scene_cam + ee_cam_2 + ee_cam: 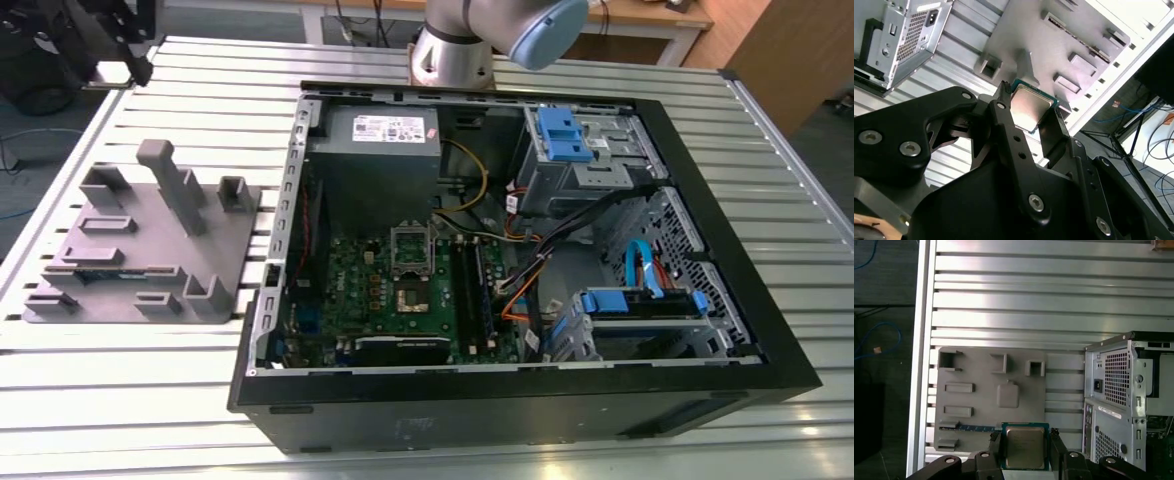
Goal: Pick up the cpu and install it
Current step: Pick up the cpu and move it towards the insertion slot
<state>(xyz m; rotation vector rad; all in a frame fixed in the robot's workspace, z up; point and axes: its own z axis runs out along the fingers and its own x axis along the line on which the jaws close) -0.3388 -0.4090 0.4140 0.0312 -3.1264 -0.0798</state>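
The cpu [1025,447], a small square chip with a shiny silver top and a thin greenish rim, is clamped between my gripper's [1025,451] two black fingers. It also shows in the second wrist view as the cpu [1030,106], held by its edges in the gripper [1030,108]. I hang high over the grey holder plate [989,395] on the slatted table, beside the open computer case [1124,390]. In the exterior view the dark square socket [410,297] lies on the green motherboard with its metal frame [410,248] flipped up.
The grey holder plate [134,250] with upright pegs lies at the exterior view's left of the case wall [274,300]. Inside the case are a grey power supply [380,135], blue drive bays [574,135], cables [534,270] and memory slots [467,275]. The arm's base [454,55] stands behind the case.
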